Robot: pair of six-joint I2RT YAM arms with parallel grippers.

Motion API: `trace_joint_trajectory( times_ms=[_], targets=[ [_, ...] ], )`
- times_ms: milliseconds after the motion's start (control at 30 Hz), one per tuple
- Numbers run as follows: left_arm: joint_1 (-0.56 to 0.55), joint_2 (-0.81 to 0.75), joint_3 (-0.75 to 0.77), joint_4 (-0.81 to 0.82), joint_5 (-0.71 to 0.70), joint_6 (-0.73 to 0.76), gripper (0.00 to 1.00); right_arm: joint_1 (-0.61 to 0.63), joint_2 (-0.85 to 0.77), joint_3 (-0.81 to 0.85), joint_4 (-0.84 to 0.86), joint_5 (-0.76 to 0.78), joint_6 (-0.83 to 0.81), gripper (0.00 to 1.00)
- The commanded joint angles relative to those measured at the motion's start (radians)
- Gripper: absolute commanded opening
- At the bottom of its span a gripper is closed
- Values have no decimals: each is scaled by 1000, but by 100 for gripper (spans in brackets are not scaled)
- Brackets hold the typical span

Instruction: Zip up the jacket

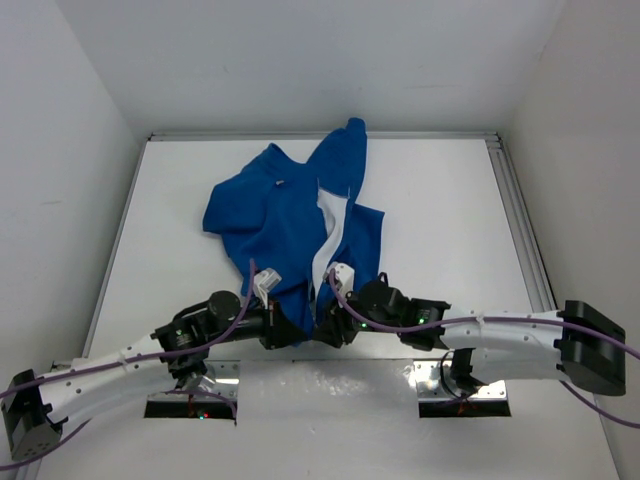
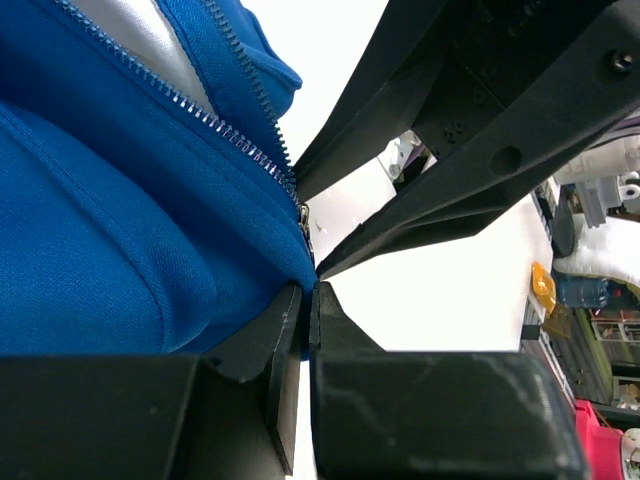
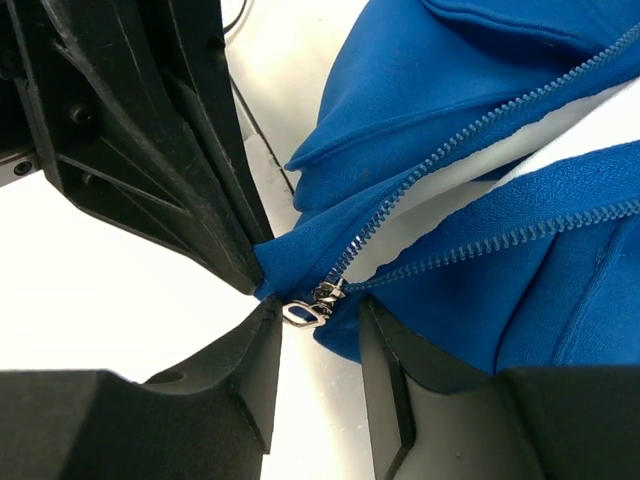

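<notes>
The royal-blue jacket [image 1: 280, 215] lies crumpled mid-table, its front open along the pale zipper [image 1: 325, 235]. At the bottom hem my left gripper [image 1: 284, 328] is shut on the blue fabric, and the pinch shows clearly in the left wrist view [image 2: 310, 292], just below the zipper slider [image 2: 304, 222]. My right gripper [image 1: 326, 326] meets it from the other side. Its jaws [image 3: 315, 330] stand open around the silver zipper pull [image 3: 303, 315], which lies close to the left finger [image 3: 255, 350]. The slider [image 3: 328, 294] sits at the foot of the two separated tooth rows.
The white table [image 1: 450, 220] is boxed in by pale walls on three sides, with an aluminium rail [image 1: 515, 220] along its right edge. Both arms' metal base plates [image 1: 195, 400] sit at the near edge. The two grippers are nearly touching.
</notes>
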Motion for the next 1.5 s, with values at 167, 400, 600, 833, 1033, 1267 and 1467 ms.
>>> trace_joint_trajectory(
  times_ms=[167,400,600,833,1033,1267,1467],
  targets=[
    [-12,-19,1,72,31,-20,0,8,-3,-24,84,-39,52,29],
    [-12,-22,-3,72,31,-22,0,8,-13,-34,88,-25,58,16],
    [-12,-32,-13,63,33,-28,0,8,-52,-28,64,-7,68,0],
    [-10,-21,-18,71,33,-22,0,8,-136,-57,93,25,118,0],
    [-12,-16,-16,66,34,-20,0,8,-155,-31,52,67,108,0],
    [-12,-13,8,65,2,-39,0,176,-126,96,-284,297,-136,14],
    [-12,24,28,77,1,-66,0,491,14,219,-387,803,-380,34]
  ],
)
